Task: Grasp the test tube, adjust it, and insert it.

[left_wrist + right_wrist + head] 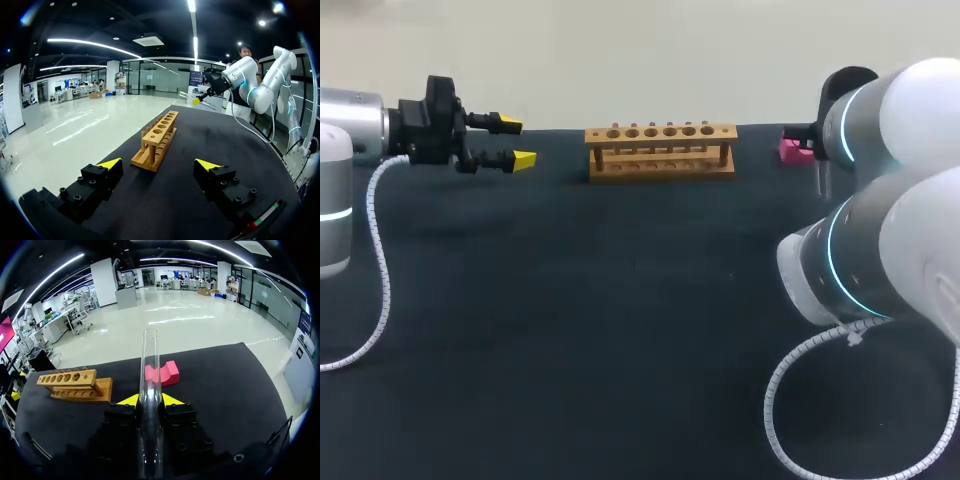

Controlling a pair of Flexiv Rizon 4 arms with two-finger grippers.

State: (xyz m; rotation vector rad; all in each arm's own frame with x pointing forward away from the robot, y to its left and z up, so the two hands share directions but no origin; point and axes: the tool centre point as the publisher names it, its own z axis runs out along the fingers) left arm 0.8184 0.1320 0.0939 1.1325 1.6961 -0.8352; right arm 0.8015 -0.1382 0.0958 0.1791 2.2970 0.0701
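A clear glass test tube (149,375) lies lengthwise between the yellow tips of my right gripper (150,401), which is shut on it; its open mouth points ahead over the pink block (163,374). The wooden rack (660,150) with a row of holes stands at the table's far middle, and also shows in the left wrist view (156,140) and the right wrist view (75,384). My left gripper (513,142) hangs open and empty left of the rack, its own view showing the tips spread (159,165). In the head view my right arm (880,200) partly hides its gripper and the tube.
A pink block (792,148) sits at the far right of the table, right of the rack. From the left wrist view my right gripper (200,99) hovers beyond the rack's far end. The dark tabletop (620,320) stretches in front of the rack.
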